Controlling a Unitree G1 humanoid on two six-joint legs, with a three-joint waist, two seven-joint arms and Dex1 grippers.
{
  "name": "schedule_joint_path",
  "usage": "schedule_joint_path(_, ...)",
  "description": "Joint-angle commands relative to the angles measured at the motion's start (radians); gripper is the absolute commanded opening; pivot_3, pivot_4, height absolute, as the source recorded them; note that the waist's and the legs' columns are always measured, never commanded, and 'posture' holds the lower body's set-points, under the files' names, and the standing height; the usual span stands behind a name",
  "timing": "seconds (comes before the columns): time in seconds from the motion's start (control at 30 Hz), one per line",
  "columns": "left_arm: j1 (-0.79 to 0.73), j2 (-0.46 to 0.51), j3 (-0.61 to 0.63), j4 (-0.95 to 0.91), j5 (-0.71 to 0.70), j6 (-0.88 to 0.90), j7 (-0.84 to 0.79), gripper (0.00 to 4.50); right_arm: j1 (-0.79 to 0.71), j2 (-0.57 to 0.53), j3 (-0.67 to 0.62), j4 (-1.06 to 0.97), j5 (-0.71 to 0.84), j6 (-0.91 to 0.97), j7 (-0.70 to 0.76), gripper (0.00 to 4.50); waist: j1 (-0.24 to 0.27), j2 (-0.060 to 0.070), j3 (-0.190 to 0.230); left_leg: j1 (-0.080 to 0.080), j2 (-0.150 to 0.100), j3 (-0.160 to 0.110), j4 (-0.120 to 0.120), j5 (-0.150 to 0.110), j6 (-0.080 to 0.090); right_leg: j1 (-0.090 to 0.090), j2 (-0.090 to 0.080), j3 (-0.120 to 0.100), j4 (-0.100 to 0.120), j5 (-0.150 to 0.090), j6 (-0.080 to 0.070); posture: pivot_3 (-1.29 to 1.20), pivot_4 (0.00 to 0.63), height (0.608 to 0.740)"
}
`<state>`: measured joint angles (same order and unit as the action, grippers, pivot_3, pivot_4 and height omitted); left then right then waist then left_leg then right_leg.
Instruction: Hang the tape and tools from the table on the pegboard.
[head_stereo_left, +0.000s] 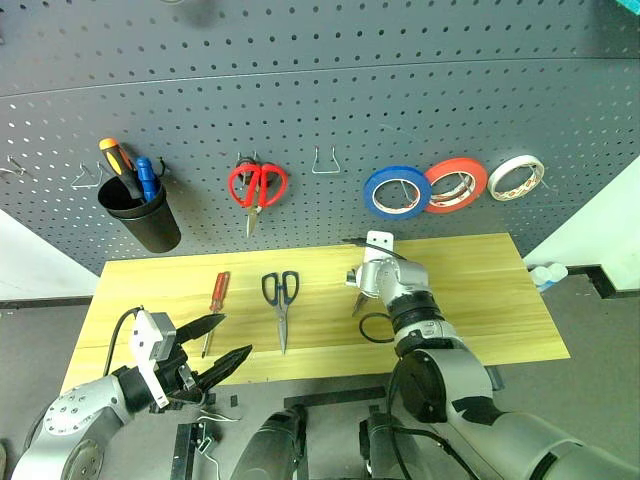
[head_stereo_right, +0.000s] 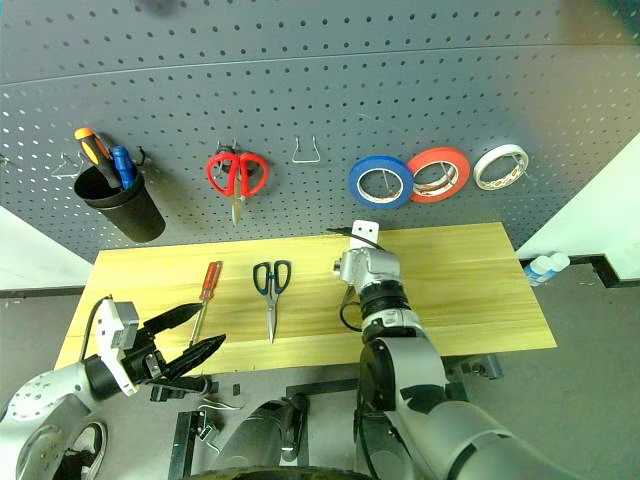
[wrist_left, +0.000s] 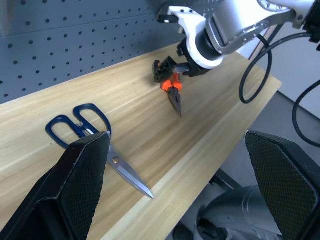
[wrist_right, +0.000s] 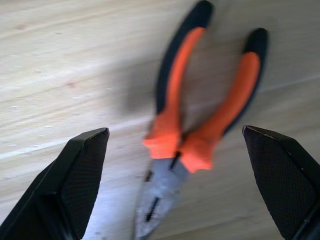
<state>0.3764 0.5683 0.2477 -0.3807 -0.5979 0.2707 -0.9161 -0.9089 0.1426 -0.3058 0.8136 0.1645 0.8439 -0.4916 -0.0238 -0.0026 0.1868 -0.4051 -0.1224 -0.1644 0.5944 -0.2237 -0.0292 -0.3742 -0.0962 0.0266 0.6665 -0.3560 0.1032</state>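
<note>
The blue tape (head_stereo_left: 397, 192) hangs on the dark grey pegboard (head_stereo_left: 320, 90). On the wooden table (head_stereo_left: 480, 290) lie the red-handled screwdriver (head_stereo_left: 215, 300), the dark-handled scissors (head_stereo_left: 281, 300) and the orange-and-black pliers (wrist_right: 200, 130). My right gripper (wrist_right: 175, 131) points down just above the pliers, open, with one finger on either side of the handles and not touching them. Off the table's near left corner, my left gripper (head_stereo_left: 235, 335) stands open and empty, apart from the screwdriver and scissors (wrist_left: 90, 135).
On the pegboard are a black cup (head_stereo_left: 140, 215) holding orange and blue screwdrivers, red scissors (head_stereo_left: 257, 185), a bare hook (head_stereo_left: 325, 160), a red-orange roll (head_stereo_left: 455, 185) and a white roll (head_stereo_left: 516, 177). A black cable (head_stereo_left: 375, 330) loops beside my right wrist.
</note>
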Motion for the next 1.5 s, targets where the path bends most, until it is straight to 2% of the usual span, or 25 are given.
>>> schedule_joint_path(0.03, 0.018, 0.002, 0.006, -0.046, -0.003, -0.012, 0.0, 4.5, -0.039, 0.045, 0.0, 0.044, 0.014, -0.04, -0.002, 4.47, 0.001, 0.0, 0.0, 0.0, 0.0, 0.0, 0.0, 0.0, 0.0, 0.0, 0.0, 0.0, 0.0, 0.0, 0.0, 0.08, 0.215, 0.74)
schedule_joint_path(0.3, 0.07, -0.001, 0.018, -0.082, -0.008, -0.01, 0.011, 4.5, -0.06, 0.015, 0.003, 0.079, 0.0, -0.086, -0.039, 4.47, 0.0, 0.0, 0.007, 0.0, 0.0, 0.0, 0.0, 0.0, 0.0, 0.0, 0.0, 0.0, 0.0, 0.0, 0.0, 0.08, 0.227, 0.74)
schedule_joint_path(0.73, 0.042, 0.002, -0.002, -0.071, -0.004, -0.005, 0.011, 4.5, -0.054, -0.004, -0.004, 0.065, 0.004, -0.109, -0.102, 4.47, -0.006, 0.0, 0.007, -0.001, 0.0, 0.0, 0.0, 0.001, -0.002, 0.0, 0.0, 0.0, 0.0, 0.0, 0.0, 0.08, 0.224, 0.74)
schedule_joint_path(0.93, 0.058, 0.007, 0.009, -0.091, -0.011, 0.003, 0.013, 4.5, -0.037, 0.005, -0.007, 0.094, 0.009, -0.136, -0.106, 4.47, -0.021, 0.0, 0.009, -0.001, 0.0, 0.0, 0.0, 0.0, -0.001, 0.0, 0.0, 0.0, 0.0, 0.0, 0.0, 0.09, 0.236, 0.74)
schedule_joint_path(1.5, 0.119, 0.02, 0.043, -0.142, -0.034, 0.022, 0.017, 4.5, -0.05, -0.024, -0.014, 0.216, 0.007, -0.225, -0.088, 4.47, -0.02, 0.0, 0.024, -0.001, 0.0, 0.0, 0.0, 0.0, 0.0, 0.0, 0.0, 0.0, 0.0, 0.0, 0.0, 0.1, 0.269, 0.74)
